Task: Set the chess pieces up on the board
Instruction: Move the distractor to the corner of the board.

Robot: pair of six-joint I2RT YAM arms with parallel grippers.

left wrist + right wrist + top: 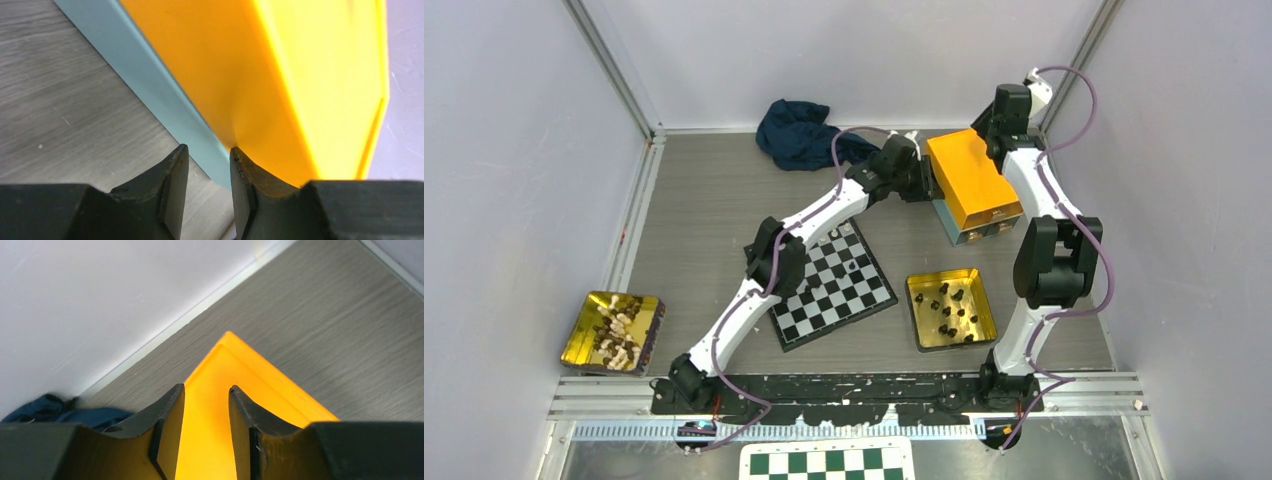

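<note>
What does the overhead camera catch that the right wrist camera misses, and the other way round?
Only overhead: the board, a gold tray holding dark chess pieces, a second gold tray at far left, and the left arm. Only the right wrist: a close look at the right gripper, fingers apart above a corner of the orange box. Both: that orange box, the blue cloth and the grey table.

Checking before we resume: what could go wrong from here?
1. The right gripper is open over the orange box corner, and the left gripper is open beside it, so neither grips it; it could tilt or slip.
2. The left arm stretches above the board, where a few chess pieces stand; a low retreat could knock them.
</note>
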